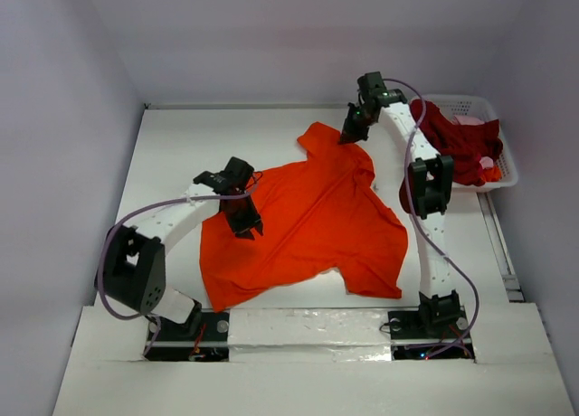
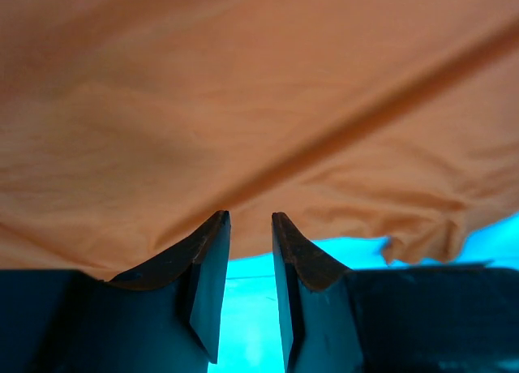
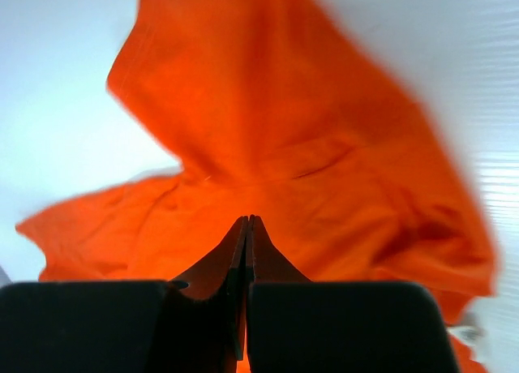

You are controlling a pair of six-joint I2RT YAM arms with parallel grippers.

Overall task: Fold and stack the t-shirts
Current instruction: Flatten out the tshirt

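Note:
A bright orange-red t-shirt (image 1: 312, 222) lies spread and wrinkled across the middle of the table. My left gripper (image 1: 246, 224) hovers over its left part. In the left wrist view the left gripper (image 2: 250, 217) is narrowly open, with bare table showing in the gap and the cloth (image 2: 243, 105) just past the tips. My right gripper (image 1: 349, 137) is at the shirt's far shoulder. Close up, the right gripper (image 3: 248, 219) is shut, tips against the orange cloth (image 3: 268, 130); I see no fold pinched. A dark crimson t-shirt (image 1: 457, 143) hangs over the basket's rim, beside pink cloth (image 1: 472, 120).
The white lattice basket (image 1: 505, 167) stands at the far right, against the right wall. White walls enclose the table on the left, back and right. The right arm's links (image 1: 425, 190) rise between the orange shirt and the basket.

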